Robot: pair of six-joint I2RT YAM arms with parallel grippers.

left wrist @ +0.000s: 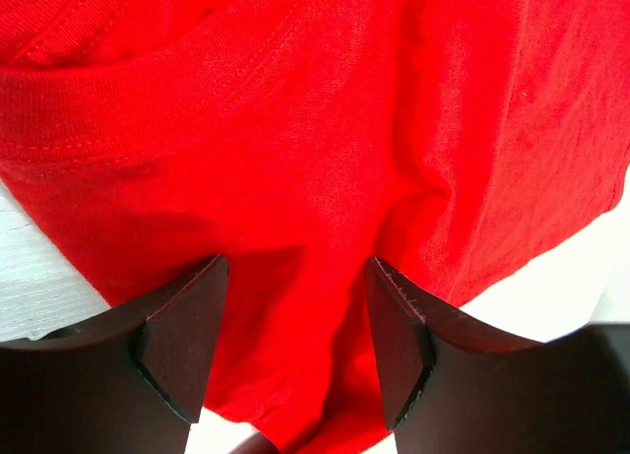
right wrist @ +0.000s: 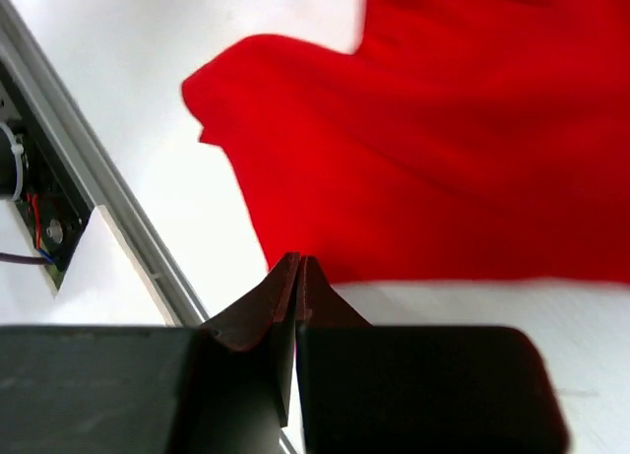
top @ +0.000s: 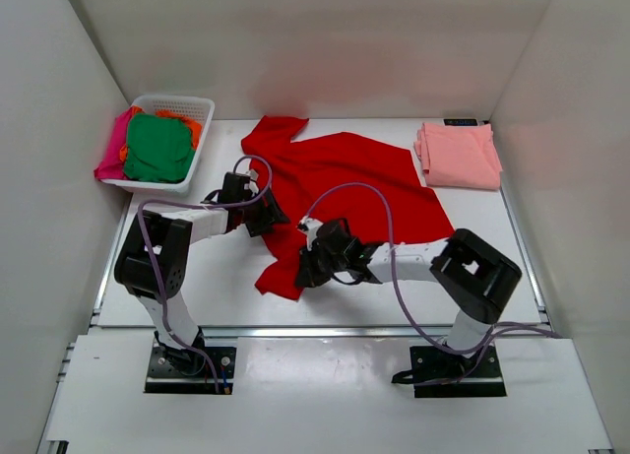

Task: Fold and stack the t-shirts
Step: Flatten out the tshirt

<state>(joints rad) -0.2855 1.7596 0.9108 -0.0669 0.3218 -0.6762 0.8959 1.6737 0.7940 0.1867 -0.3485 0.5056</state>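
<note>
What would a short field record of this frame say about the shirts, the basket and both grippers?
red t-shirt: spread unfolded, mid-table
salmon-pink t-shirt: folded, far right corner
white lattice basket: far left; green t-shirt on top, orange cloth and magenta cloth beside it
left gripper: open, fingers astride the red t-shirt near its collar
right gripper: shut, at the red t-shirt's near edge; cannot tell whether it pinches cloth
stack: one folded shirt so far
</note>
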